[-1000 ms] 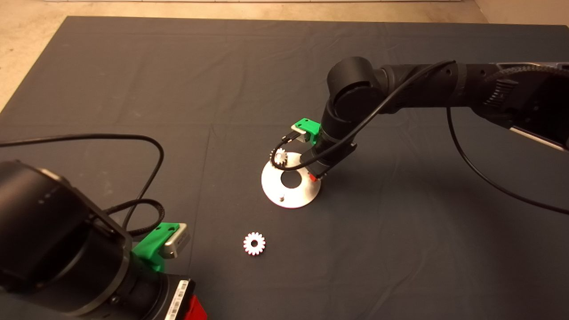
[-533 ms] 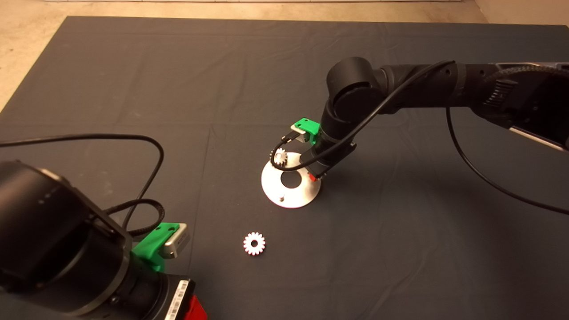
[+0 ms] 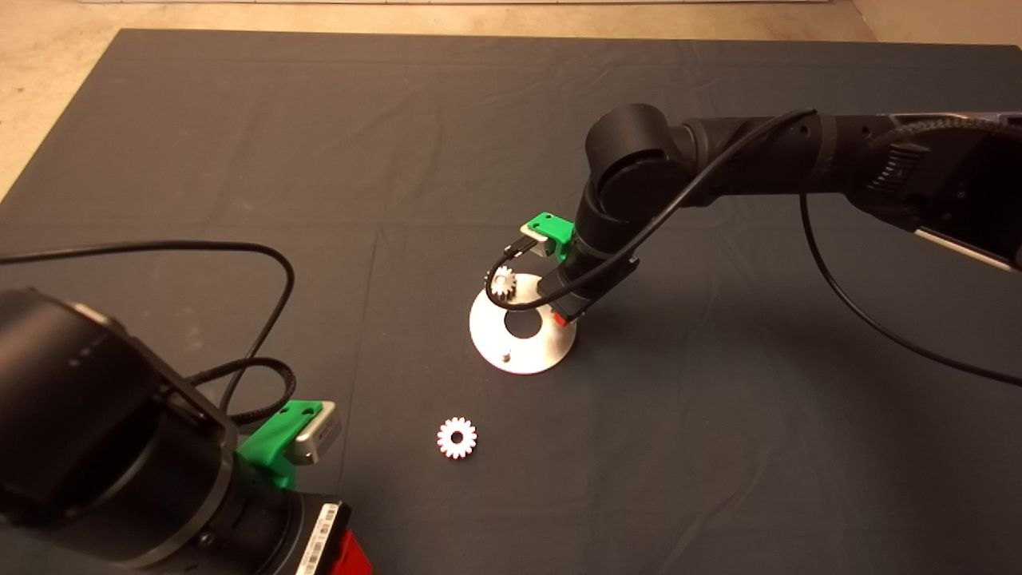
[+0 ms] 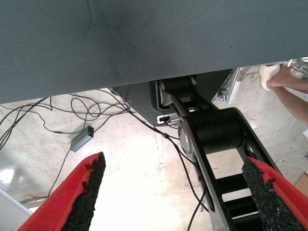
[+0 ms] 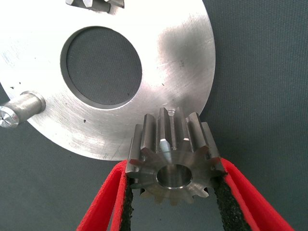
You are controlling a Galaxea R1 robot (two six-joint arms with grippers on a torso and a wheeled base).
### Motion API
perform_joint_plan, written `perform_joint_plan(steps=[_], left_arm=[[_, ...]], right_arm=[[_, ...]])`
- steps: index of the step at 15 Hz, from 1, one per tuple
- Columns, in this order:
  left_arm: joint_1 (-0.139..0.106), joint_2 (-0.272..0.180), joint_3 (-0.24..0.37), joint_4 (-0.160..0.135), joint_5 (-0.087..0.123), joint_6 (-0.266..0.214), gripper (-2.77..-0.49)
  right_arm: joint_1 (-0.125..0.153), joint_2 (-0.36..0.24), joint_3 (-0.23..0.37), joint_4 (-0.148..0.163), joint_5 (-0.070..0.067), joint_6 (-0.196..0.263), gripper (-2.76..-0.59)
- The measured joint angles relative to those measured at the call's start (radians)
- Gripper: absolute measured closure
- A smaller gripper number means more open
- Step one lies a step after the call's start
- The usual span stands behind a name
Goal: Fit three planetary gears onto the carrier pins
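- Right gripper (image 5: 171, 202) was closed on one planetary gear (image 5: 172, 161), its two red fingers (image 5: 108, 197) pressing black pads against opposite sides of the teeth, only as far apart as the gear is wide.
- That held gear hung over the edge of the disc (image 5: 178, 57), with its centre hole facing the wrist camera; whether it touched the disc could not be told.
- Three gears were counted in all: the held one, a second gear (image 3: 502, 284) seated on the disc at its far-left side, and a third gear (image 3: 457, 438) lying flat on the surface (image 3: 718, 447), well apart from the disc toward the near side.
- Two bare carrier pins could be made out: one bare pin (image 5: 19, 109) stood upright beside the large centre hole, and the tip of another showed just behind the held gear.
- Left gripper (image 4: 175, 195) waited at the lower left edge of the head view, fingers spread wide and empty, with the floor, cables and a person's leg (image 4: 288, 94) showing beyond the surface.
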Motion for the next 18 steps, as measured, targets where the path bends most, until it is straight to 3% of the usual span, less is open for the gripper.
perform_joint_plan(steps=[15, 18], left_arm=[[0.000, 0.000, 0.000, -0.006, 0.001, -0.007, -2.02], [0.000, 0.000, 0.000, -0.006, 0.001, -0.007, -2.02]], right_arm=[[0.000, -0.008, 0.011, -0.001, 0.002, 0.000, -1.04], [-0.011, -0.008, 0.011, -0.004, 0.003, 0.000, -1.04]])
